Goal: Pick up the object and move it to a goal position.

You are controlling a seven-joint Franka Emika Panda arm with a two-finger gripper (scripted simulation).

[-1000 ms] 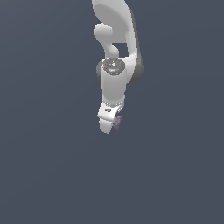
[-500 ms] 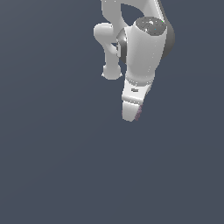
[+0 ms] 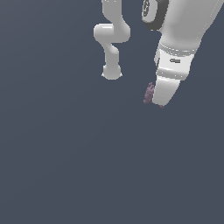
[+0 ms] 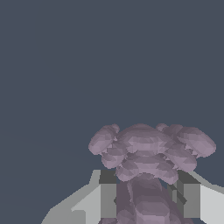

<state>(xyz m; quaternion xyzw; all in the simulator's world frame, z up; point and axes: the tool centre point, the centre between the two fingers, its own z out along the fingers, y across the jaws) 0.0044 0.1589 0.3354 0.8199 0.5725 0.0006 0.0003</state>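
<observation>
Purple-mauve lump (image 4: 148, 162) sits clamped between our gripper (image 3: 161, 103) fingers, lifted; we judge only carrying it to the goal remains.

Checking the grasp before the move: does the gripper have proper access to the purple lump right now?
Yes, it seems so. The purple lump already sits between the jaws of the gripper, which appear closed on it, and nothing else shows near them.

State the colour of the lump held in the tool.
Dull purple-mauve. The lump shows best in the wrist view, clamped between the tool fingers.
</observation>
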